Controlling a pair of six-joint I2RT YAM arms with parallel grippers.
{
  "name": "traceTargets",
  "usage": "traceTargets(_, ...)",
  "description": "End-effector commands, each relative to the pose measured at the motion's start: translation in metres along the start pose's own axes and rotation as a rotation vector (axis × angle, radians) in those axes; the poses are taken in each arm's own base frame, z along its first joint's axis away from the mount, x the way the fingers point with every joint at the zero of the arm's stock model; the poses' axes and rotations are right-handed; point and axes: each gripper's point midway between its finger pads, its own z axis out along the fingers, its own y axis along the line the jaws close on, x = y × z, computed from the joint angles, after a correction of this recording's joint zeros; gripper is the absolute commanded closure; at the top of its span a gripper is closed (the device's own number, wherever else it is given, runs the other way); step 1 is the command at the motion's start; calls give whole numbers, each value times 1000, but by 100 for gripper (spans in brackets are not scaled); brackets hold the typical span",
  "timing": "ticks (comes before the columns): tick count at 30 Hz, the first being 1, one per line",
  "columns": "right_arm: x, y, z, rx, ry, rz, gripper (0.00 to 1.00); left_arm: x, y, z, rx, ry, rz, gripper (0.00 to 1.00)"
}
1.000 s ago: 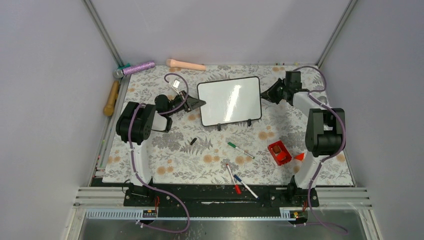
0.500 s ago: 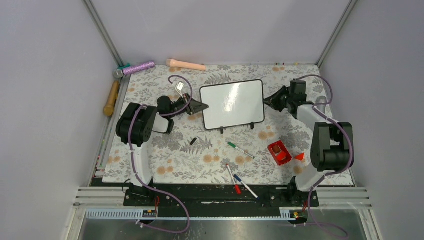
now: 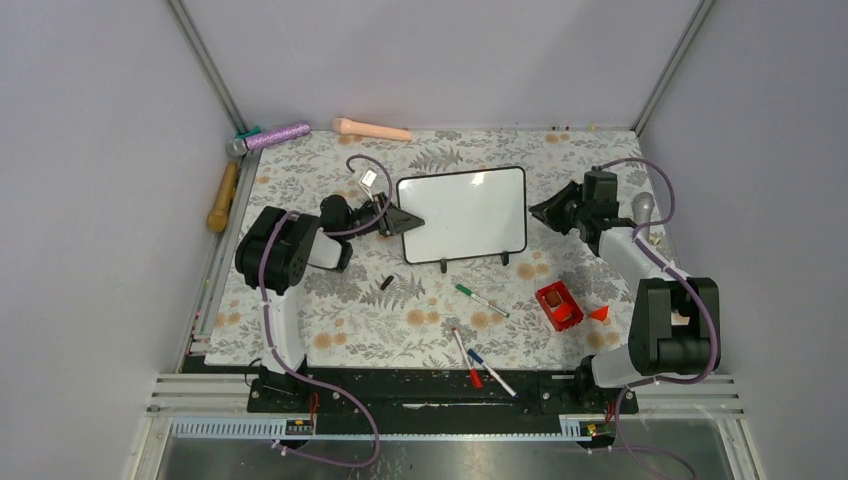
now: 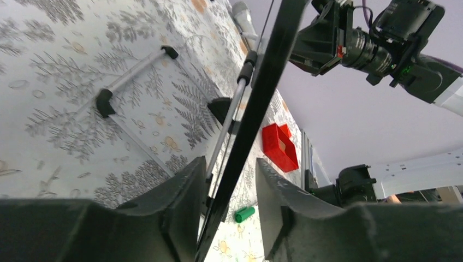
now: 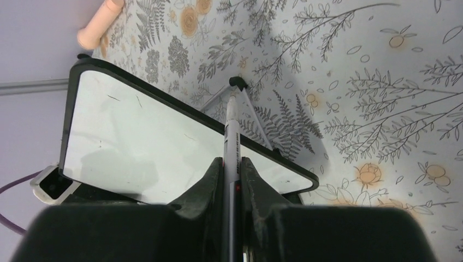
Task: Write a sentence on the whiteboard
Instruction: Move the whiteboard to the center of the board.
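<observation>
The whiteboard (image 3: 462, 213) stands on its two small feet in the middle of the table, and its white face shows no writing. My left gripper (image 3: 405, 222) sits at the board's left edge. In the left wrist view the black frame (image 4: 262, 93) runs between the jaws of that gripper (image 4: 230, 174), which are open with a gap on the right side. My right gripper (image 3: 548, 211) hovers just right of the board, apart from it. It is shut on a marker (image 5: 231, 131) whose whitish tip points past the board's lower corner (image 5: 136, 147).
A green marker (image 3: 481, 299), a red one (image 3: 466, 357) and a blue one (image 3: 491, 372) lie near the front, with a black cap (image 3: 386, 283) and a red box (image 3: 559, 306). A peach cylinder (image 3: 371, 129), a purple microphone (image 3: 270, 136) and a wooden handle (image 3: 223, 196) line the back left.
The board has shifted a little toward the near side and straightened. My left jaws have opened around its edge. My right gripper has drawn back to the right and nearer with the marker.
</observation>
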Motion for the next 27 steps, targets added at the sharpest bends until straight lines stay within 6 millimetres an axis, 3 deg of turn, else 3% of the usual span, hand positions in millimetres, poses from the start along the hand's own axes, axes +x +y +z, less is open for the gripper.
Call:
traceTargets(1, 3, 10, -11, 19, 9, -25, 100, -1, -22, 1, 46, 8, 47, 57)
traceTargets(9, -39, -19, -31, 229, -232, -31, 100, -19, -18, -21, -44, -74, 80, 46)
traceTargets(14, -60, -23, -54, 289, -354, -51, 100, -24, -23, -29, -101, -95, 121, 31)
traceTargets(18, -69, -10, -67, 253, -406, -60, 100, -31, -26, -41, -163, -141, 134, 20)
traceTargets(27, -82, 33, -99, 143, -473, -152, 100, -54, -34, -75, -476, -277, 267, 9)
